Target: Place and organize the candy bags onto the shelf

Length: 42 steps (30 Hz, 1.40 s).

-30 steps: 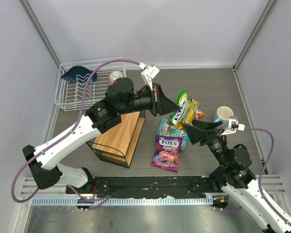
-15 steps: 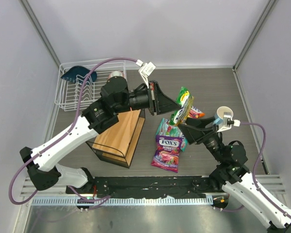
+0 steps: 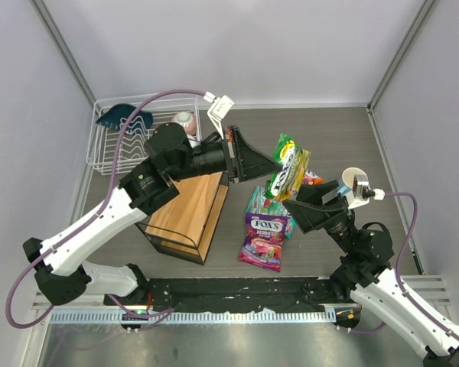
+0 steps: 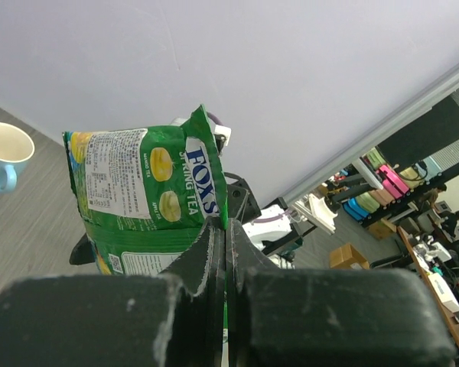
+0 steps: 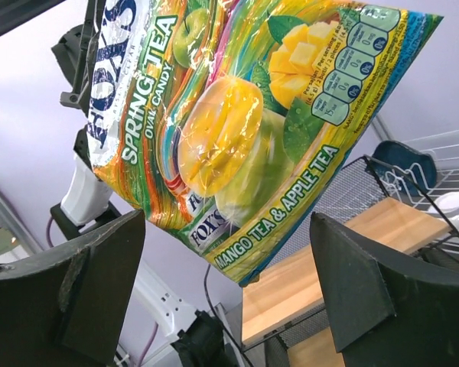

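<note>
My left gripper (image 3: pixel 266 170) is shut on the edge of the yellow-green candy bag (image 3: pixel 288 167) and holds it in the air right of the shelf (image 3: pixel 190 215). The bag shows in the left wrist view (image 4: pixel 149 202) and hangs before the right wrist camera (image 5: pixel 237 122). My right gripper (image 3: pixel 297 210) is open just below the bag, its fingers (image 5: pixel 80 283) apart and not touching it. The purple bag (image 3: pixel 264 239) and teal bag (image 3: pixel 266 205) lie on the table beneath. A bit of the orange-red bag (image 3: pixel 314 180) shows behind the held bag.
A white wire dish rack (image 3: pixel 111 153) with a blue dish (image 3: pixel 122 117) and a small cup (image 3: pixel 183 119) stands at the back left. A light blue mug (image 3: pixel 353 182) sits at the right, behind my right wrist. The shelf's wooden board shows in the right wrist view (image 5: pixel 344 264).
My left arm has lifted the yellow-green bag slightly. My right gripper has moved a little closer under the bag.
</note>
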{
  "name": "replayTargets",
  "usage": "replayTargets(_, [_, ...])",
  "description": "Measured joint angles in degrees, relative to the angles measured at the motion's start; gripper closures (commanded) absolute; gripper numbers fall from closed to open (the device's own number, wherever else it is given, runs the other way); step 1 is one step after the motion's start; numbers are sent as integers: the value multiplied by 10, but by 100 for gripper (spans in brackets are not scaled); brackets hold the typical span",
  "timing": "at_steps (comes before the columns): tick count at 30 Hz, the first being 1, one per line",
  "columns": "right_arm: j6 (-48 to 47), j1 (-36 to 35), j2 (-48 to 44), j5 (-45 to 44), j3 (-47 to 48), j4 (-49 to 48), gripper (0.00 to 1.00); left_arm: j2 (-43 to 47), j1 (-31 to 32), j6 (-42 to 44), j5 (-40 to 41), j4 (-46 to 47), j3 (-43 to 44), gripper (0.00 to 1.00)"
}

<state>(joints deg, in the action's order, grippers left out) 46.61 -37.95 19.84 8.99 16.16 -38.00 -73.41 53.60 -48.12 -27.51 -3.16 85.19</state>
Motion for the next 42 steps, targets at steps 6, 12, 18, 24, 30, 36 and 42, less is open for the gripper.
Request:
replayTargets(6, [19, 0, 23, 34, 6, -37, 9, 27, 0, -1, 0, 11, -23, 100])
replayTargets(12, [29, 0, 37, 52, 23, -41, 14, 40, 0, -14, 0, 39, -55, 100])
replayTargets(18, [34, 1, 45, 61, 33, -35, 35, 49, 0, -23, -1, 64, -76, 100])
replayTargets(24, [33, 1, 26, 59, 33, -2, 42, 71, -9, -20, 1, 61, -96, 100])
replayTargets(30, [30, 1, 0, 53, 40, 22, 45, 111, -35, -9, 9, 49, -125, 100])
replayTargets(36, [29, 1, -1, 50, 44, 38, 59, 120, -43, -8, 11, 49, -141, 100])
replayTargets(42, [28, 1, -1, 46, 44, 51, 91, 120, -44, -9, 12, 49, -148, 100])
